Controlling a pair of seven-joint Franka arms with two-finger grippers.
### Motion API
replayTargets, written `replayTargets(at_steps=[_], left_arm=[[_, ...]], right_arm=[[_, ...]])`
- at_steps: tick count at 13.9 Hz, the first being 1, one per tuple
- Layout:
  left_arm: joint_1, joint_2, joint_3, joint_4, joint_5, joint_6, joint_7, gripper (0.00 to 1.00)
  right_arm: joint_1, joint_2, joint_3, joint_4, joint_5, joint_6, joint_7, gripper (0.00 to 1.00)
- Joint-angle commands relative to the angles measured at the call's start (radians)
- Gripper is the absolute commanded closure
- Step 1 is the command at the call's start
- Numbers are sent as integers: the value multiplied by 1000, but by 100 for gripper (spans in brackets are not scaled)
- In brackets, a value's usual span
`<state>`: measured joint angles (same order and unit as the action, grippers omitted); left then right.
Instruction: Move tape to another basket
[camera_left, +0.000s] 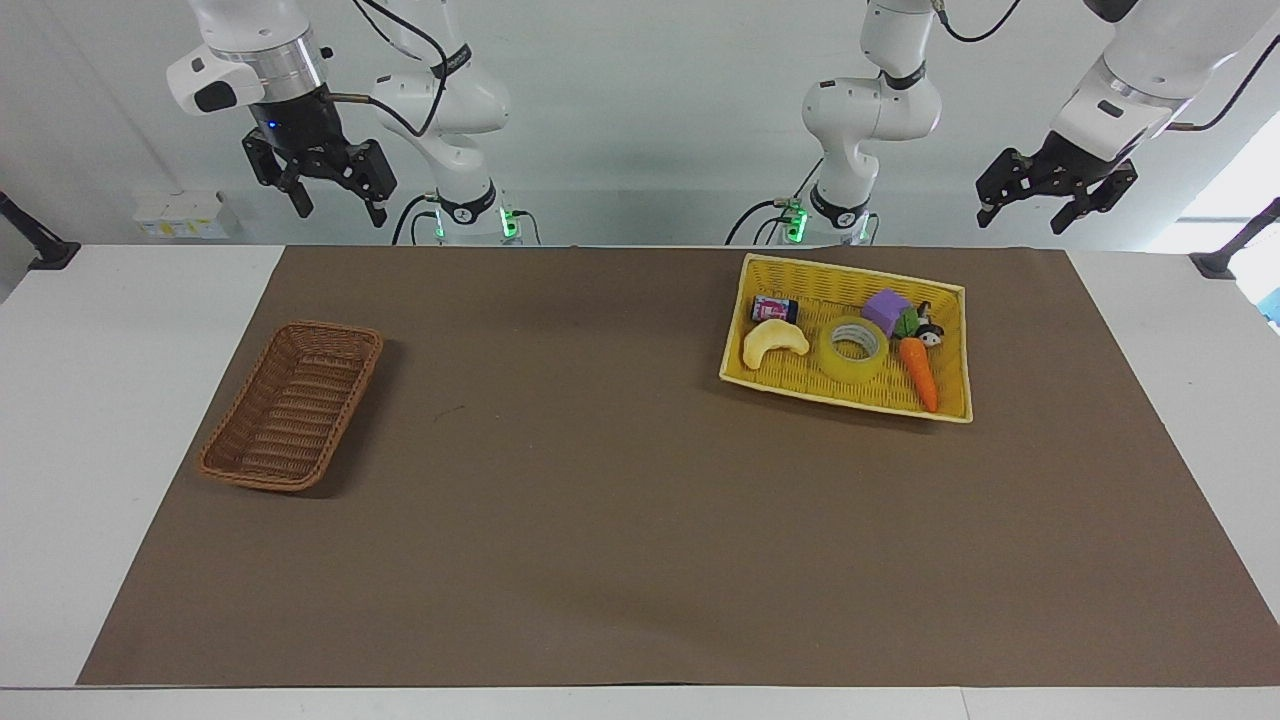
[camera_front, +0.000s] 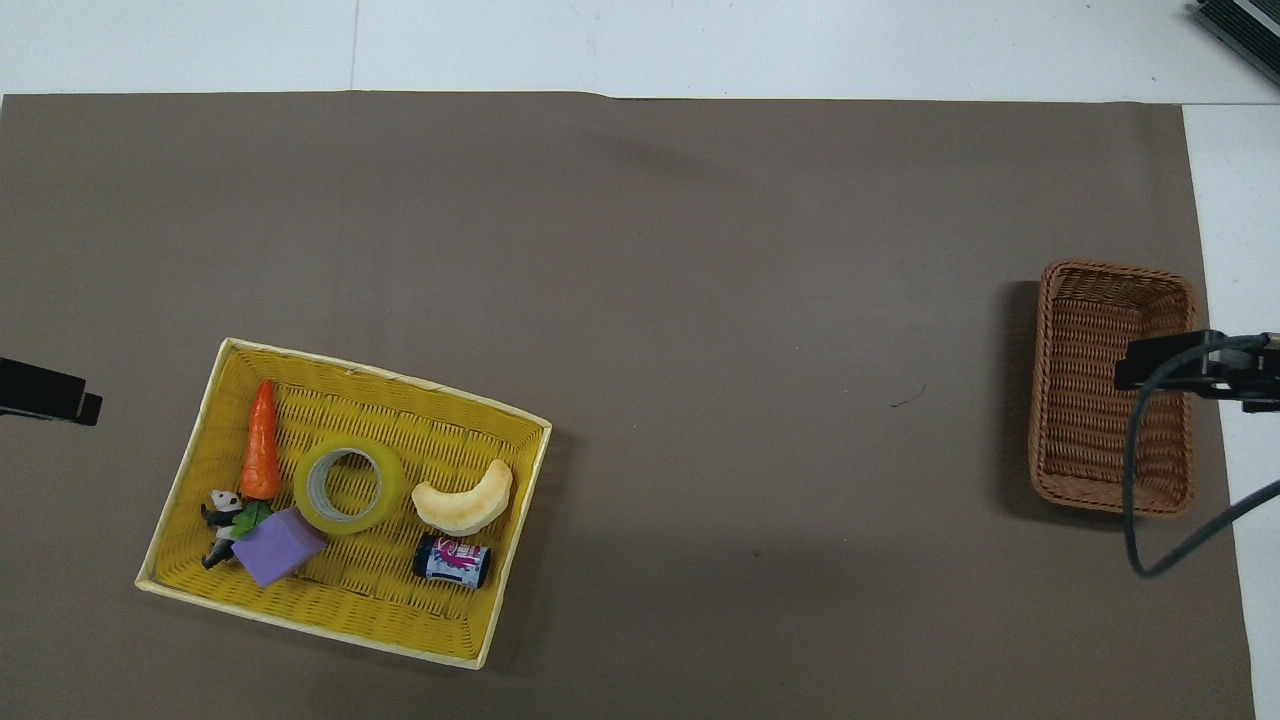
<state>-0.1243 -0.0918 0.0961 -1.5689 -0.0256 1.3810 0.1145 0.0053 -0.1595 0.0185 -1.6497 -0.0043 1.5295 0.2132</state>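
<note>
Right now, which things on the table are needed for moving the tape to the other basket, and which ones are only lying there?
Needed:
- tape, lying in the yellow tray
- brown basket, toward the right arm's end

Only lying there, all in the tray:
- carrot
- crescent toy
- purple block
- small can
- panda figure

White wall (camera_left: 640, 100), white table (camera_left: 120, 330), brown mat (camera_left: 620, 480).

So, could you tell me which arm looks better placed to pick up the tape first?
Probably the left. The tape lies in the yellow tray at the left arm's end of the table, and the left gripper hangs open, high beside that tray. The right gripper hangs above the brown basket's end.
</note>
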Motion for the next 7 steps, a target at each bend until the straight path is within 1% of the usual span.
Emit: replayTargets(at_steps=[1,7], left_arm=[[-21,-36,11,-43,-7,9,8,0],[-58,-45,11,-57,-7,15,10,0]], right_arm=[[-16,-14,8,-9,24,0,9,0],[-44,-14,1,-9,21,-2,2,0]])
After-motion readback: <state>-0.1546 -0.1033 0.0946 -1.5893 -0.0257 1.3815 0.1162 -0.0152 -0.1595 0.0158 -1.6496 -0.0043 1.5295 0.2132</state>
